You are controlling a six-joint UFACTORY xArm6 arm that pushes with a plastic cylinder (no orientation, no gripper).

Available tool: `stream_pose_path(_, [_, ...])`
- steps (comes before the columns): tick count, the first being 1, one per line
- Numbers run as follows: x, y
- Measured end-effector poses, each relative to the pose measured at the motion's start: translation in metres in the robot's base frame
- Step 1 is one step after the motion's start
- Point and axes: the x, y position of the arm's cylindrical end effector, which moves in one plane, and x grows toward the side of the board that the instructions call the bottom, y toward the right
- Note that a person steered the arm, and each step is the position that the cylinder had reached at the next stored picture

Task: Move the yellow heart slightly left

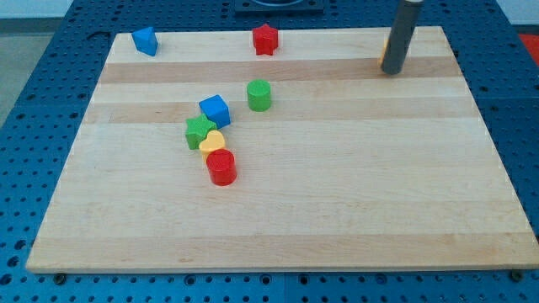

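The yellow heart (214, 141) lies left of the board's middle, wedged between a green star (200, 131) at its upper left and a red cylinder (222, 167) just below it. A blue cube (216, 110) sits just above the green star. My tip (392, 71) is at the view's top right, far from the yellow heart, with the dark rod rising out of the view's top. A yellow-orange block (384, 50) is mostly hidden behind the rod.
A green cylinder (259, 95) stands up and right of the cluster. A red star (265, 39) and a blue block (145, 40) sit near the board's top edge. The wooden board (337, 210) rests on a blue perforated table.
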Motion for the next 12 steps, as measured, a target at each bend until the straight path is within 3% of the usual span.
stream_pose_path(2, [-0.066,0.013])
stream_pose_path(3, [-0.062,0.011])
stream_pose_path(5, [0.019,-0.008])
stream_pose_path(7, [0.019,-0.008])
stream_pose_path(9, [0.110,0.004])
stream_pose_path(10, [0.118,-0.010])
stream_pose_path(12, [0.140,-0.102])
